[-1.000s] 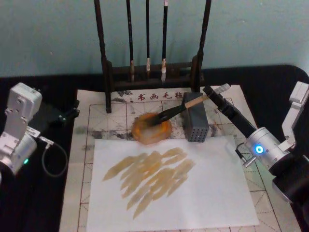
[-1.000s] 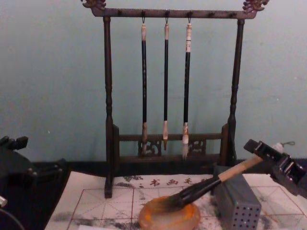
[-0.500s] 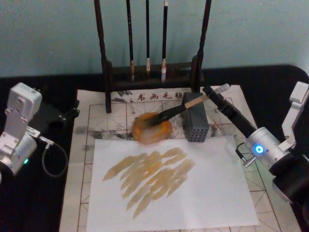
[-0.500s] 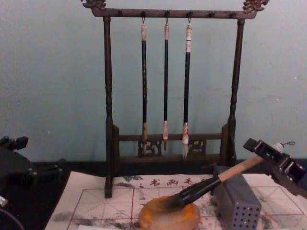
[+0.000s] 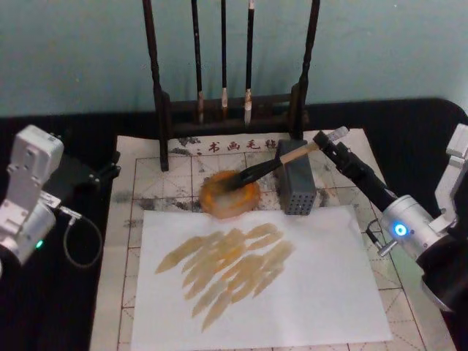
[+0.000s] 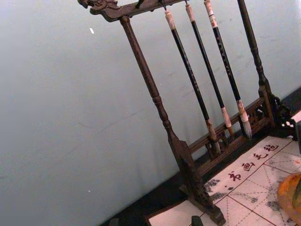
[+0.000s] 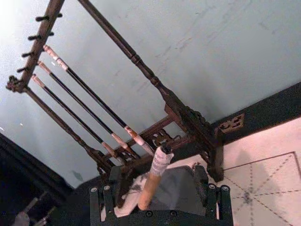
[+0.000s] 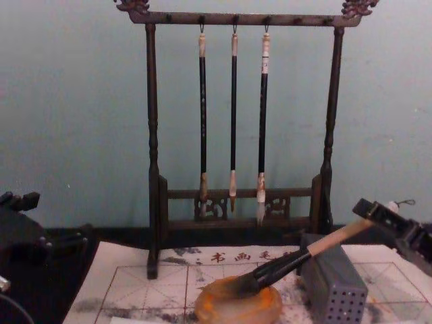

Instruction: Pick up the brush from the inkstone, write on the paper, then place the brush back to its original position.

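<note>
Backdrop: we record a plain pale blue-green painted wall (image 8: 74, 101), evenly lit. Furniture: a black-topped table (image 5: 409, 124) meeting that wall. At the table's far edge we note a dark carved wooden brush rack (image 8: 152, 135) with two turned posts and a top rail, three thin dark-handled brushes (image 8: 233, 115) hanging from it.

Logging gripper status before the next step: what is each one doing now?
Left gripper: parked beside the paper, open and empty.
Right gripper: open around the brush handle.
</note>
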Available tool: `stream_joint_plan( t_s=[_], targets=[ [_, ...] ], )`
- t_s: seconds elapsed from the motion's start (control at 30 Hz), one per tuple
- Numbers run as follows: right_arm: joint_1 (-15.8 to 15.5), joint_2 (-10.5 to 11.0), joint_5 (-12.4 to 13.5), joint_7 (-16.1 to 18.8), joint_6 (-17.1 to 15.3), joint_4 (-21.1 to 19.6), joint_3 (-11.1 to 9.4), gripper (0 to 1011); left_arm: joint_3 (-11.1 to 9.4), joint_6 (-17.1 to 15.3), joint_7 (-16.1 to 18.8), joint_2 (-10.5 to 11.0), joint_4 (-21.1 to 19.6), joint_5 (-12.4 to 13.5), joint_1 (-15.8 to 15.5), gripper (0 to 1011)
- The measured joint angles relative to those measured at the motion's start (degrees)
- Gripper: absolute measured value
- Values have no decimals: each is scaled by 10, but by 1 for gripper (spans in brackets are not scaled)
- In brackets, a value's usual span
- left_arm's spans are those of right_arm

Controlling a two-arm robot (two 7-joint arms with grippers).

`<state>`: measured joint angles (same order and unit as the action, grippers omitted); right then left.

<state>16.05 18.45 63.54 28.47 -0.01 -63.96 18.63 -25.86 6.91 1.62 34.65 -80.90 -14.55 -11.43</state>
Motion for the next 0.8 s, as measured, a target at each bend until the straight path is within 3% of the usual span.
stream_joint_plan(
  t_s=[0.2, 0.37, 0.53, 0.63, 0.67, 0.8],
  targets=[
    [-17, 17, -25, -15, 9, -26, 0, 1000, 0, 0, 0, 0, 0, 0, 0, 1001],
    [-35, 42, -74, -32, 25, -53, 6, 1000, 0, 0, 0, 0, 0, 0, 0, 1001],
    [-51, 63, -156, -84, 57, -78, 16, 1000, 0, 0, 0, 0, 0, 0, 0, 1001],
    [-56, 66, -196, -118, 76, -85, 21, 1000, 0, 0, 0, 0, 0, 0, 0, 1001],
    [-57, 66, -225, -143, 87, -88, 25, 1000, 0, 0, 0, 0, 0, 0, 0, 1001],
    [-58, 62, -292, -200, 107, -89, 35, 1000, 0, 0, 0, 0, 0, 0, 0, 1001]
  ],
)
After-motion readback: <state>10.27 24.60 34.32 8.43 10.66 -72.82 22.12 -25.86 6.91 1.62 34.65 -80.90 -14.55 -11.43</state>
